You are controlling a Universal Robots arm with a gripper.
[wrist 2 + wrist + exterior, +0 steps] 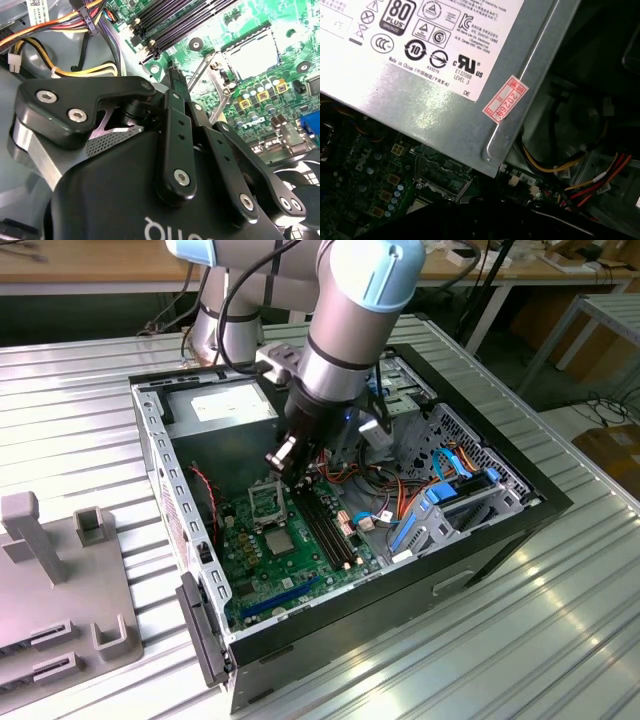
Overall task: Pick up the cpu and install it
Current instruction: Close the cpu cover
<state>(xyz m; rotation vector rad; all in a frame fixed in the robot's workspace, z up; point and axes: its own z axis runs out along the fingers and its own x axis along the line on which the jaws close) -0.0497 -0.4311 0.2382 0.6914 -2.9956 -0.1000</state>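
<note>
Fingers (172, 87) pinched narrow, empty-looking; cpu (278, 540) flat on motherboard (250, 575), 6 o'clock of tips in exterior view.
Likely hazard: skewed descent scraping chip face, snagging socket lever (202, 67).

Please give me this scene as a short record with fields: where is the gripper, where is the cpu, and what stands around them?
case: open black computer case lying on a ribbed metal table
gripper: black gripper inside the case, above the green motherboard, close to the metal-framed socket
cpu: small silver-grey square chip, seemingly lying in that opened socket, not touched by the gripper
nearby: long black memory slots; grey metal power supply box
outside: grey plastic fixture on the table, at the exterior view's left
</note>
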